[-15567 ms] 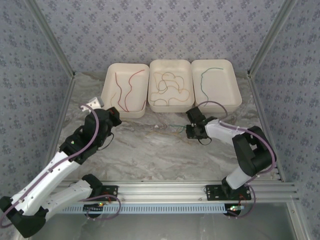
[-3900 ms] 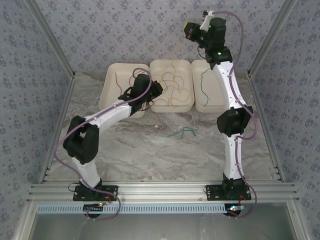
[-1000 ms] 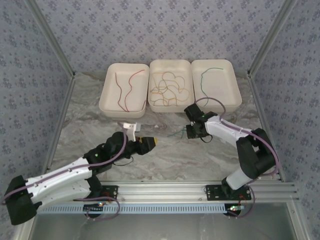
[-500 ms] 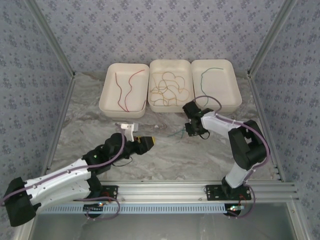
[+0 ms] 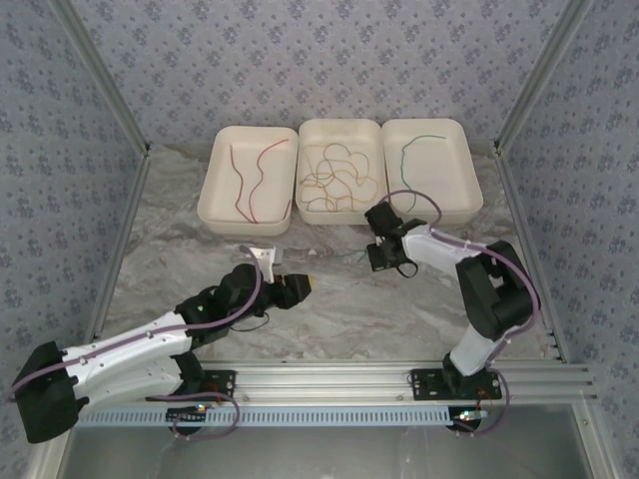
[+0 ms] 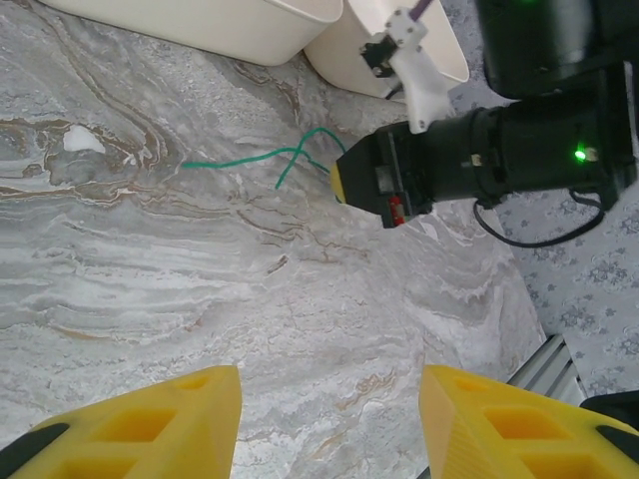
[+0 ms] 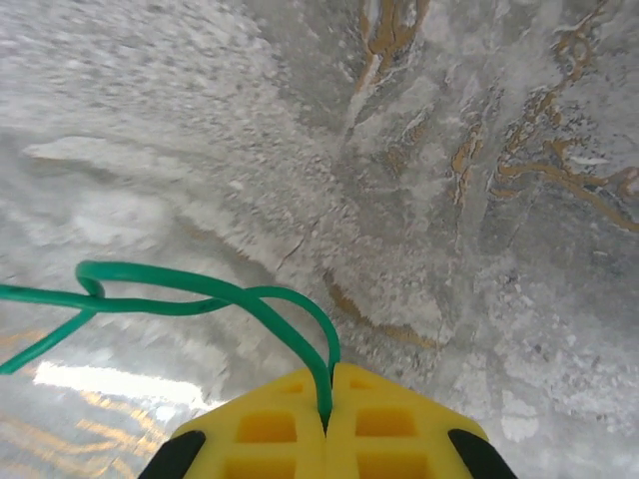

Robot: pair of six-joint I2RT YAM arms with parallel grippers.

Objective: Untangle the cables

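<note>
The right gripper [image 7: 329, 377] had its yellow pads pressed together on a loose green cable [image 7: 205, 289], the strand rising out of the seam between them and looping off to the left over the marbled table [image 7: 479, 150]; that pinch was plain in the right wrist view, whereas from above the same cable was little more than a faint line by the fingertips; the left wrist view gave the side-on picture (the cable crossing over itself in a flat X on the table, one end at the right gripper's tip); the left gripper [image 6: 329, 399] hung over bare table, its jaws set apart with nothing between them, well short of the cable; the top view added the far edge, with three white trays in a row: the left tray [image 5: 245, 226] held red cables [image 5: 239, 180], the middle tray [image 5: 341, 217] a tangle of yellow-orange cables [image 5: 334, 180], the right tray [image 5: 469, 170] a second green cable [image 5: 404, 160].
</note>
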